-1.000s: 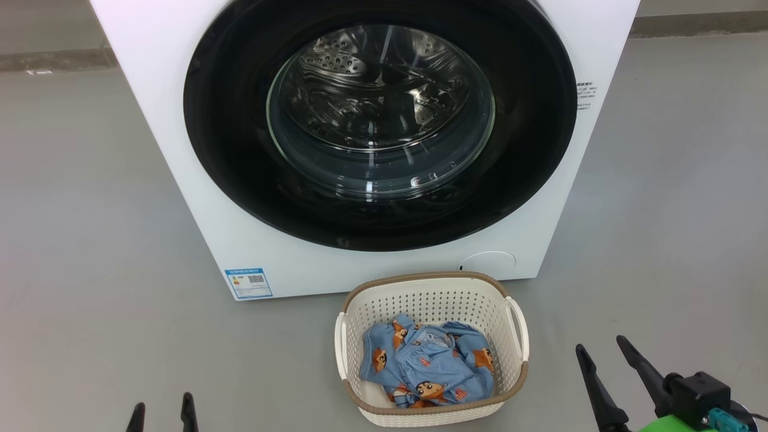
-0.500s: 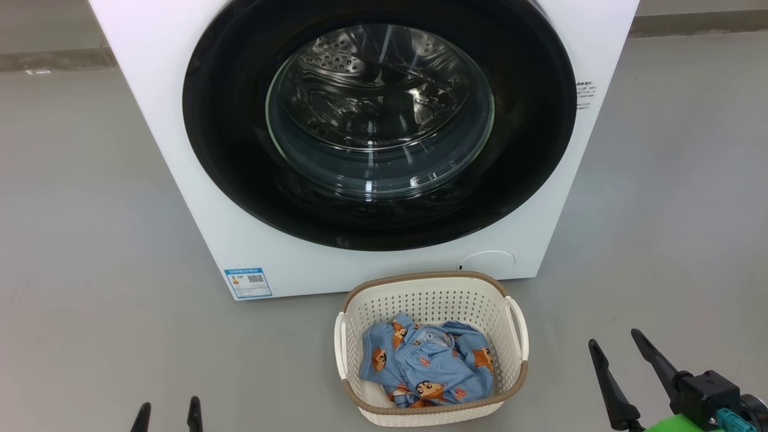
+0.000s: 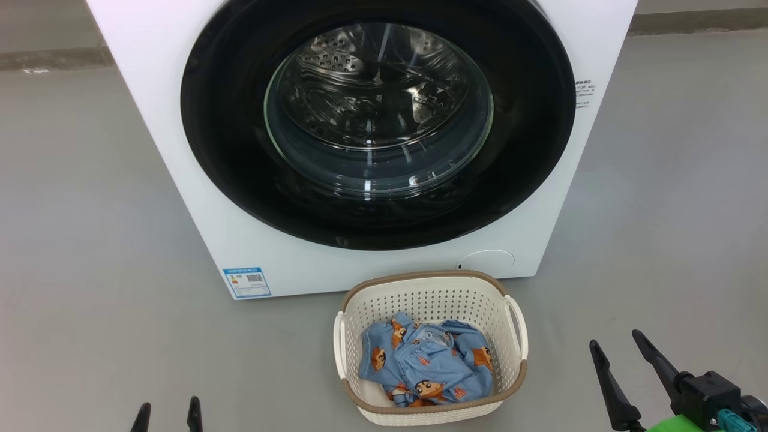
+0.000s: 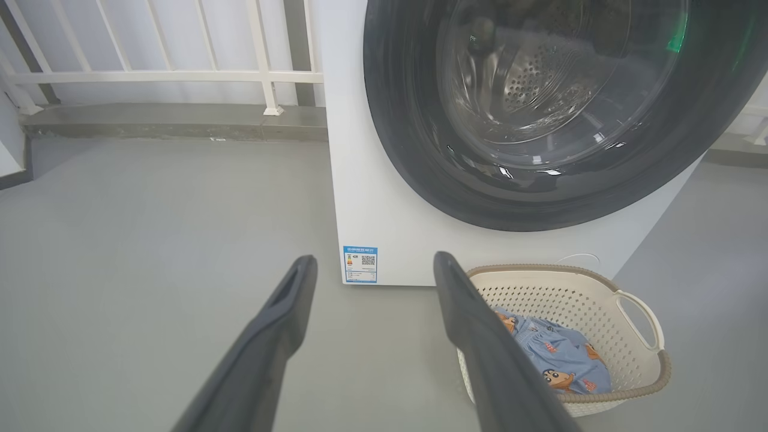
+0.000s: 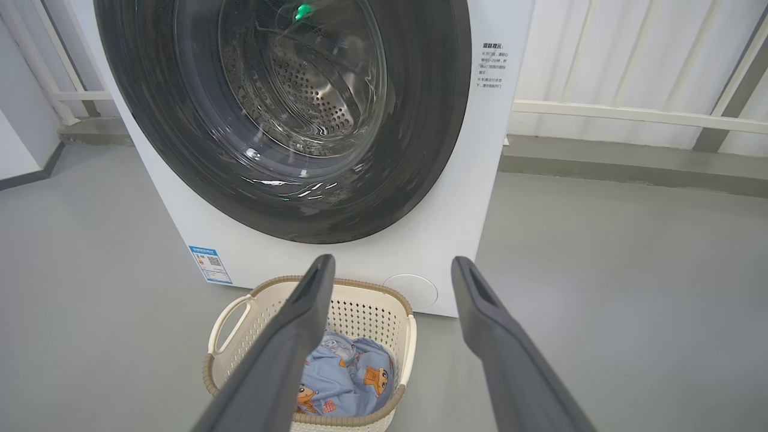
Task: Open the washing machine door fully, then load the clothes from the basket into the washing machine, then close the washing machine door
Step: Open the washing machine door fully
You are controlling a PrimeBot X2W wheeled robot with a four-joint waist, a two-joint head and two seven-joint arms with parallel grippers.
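At bottom corners of head view, left gripper (image 3: 168, 413) and right gripper (image 3: 615, 341) are sitting low, both spread wide and gripping nothing. Door (image 3: 378, 120) is filling upper centre and looking flush shut against washer (image 3: 324, 273); I can't tell where the grab point is on the ring (image 3: 228, 156). Basket (image 3: 420, 276) is standing at lower centre, just in front of washer, with clothes (image 3: 426, 363) bunched inside.

Risks I'm seeing:
- gripper skidding off the glossy ring, or poking the glass (image 3: 378, 156), if the approach is landing off the edge
- door swinging out over the basket; clearance unclear, so it could be clipping or shoving it
- door stopping half open and blocking the drum (image 3: 360, 66)
- loose fabric trailing out during loading and getting pinched at closing
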